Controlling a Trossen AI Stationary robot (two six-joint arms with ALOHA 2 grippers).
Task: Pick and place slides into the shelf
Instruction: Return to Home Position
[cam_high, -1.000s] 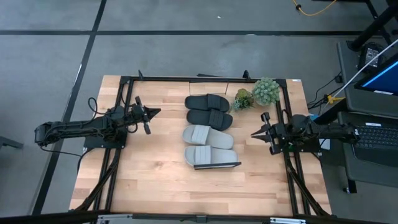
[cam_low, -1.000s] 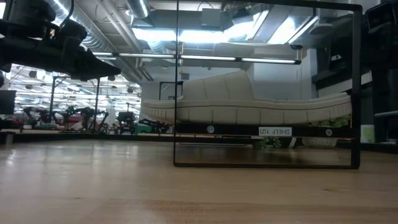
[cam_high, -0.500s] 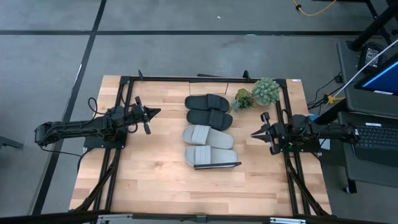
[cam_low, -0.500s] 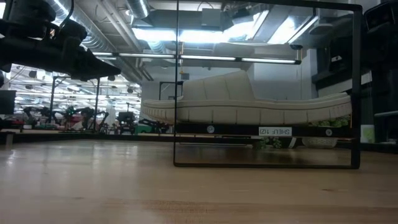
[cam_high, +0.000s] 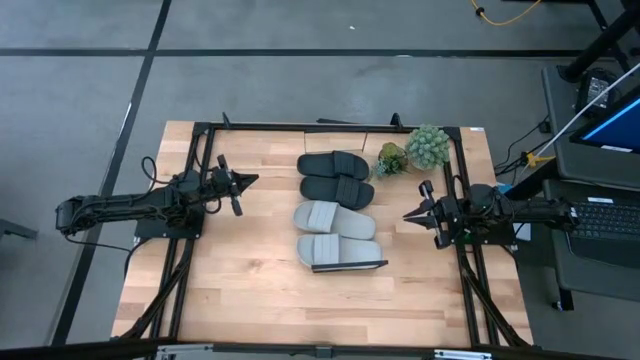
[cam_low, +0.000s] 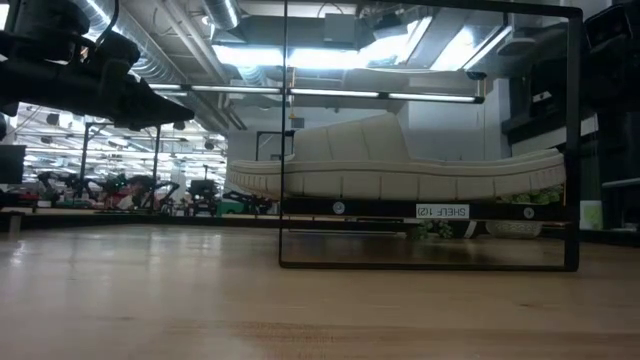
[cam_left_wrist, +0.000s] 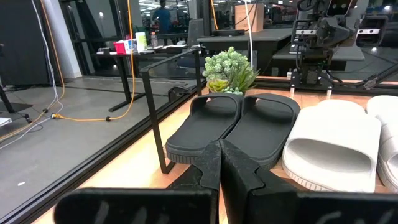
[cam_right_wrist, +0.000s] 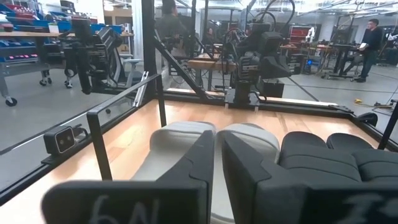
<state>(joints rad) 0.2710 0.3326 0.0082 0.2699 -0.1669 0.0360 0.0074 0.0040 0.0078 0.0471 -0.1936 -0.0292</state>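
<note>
The two black slides (cam_high: 336, 176) and two grey slides (cam_high: 335, 233) all sit in a row on the shelf (cam_high: 350, 267), in the middle of the table (cam_high: 230, 280), so I think nothing is left to move. My left pincer (cam_high: 250, 180) and right pincer (cam_high: 408, 215) hang closed and empty, one at each side.

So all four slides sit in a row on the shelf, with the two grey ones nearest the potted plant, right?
Not quite. The high view shows the two black slides nearest the potted plant; the two grey slides sit at the row's other end on the shelf.
</note>
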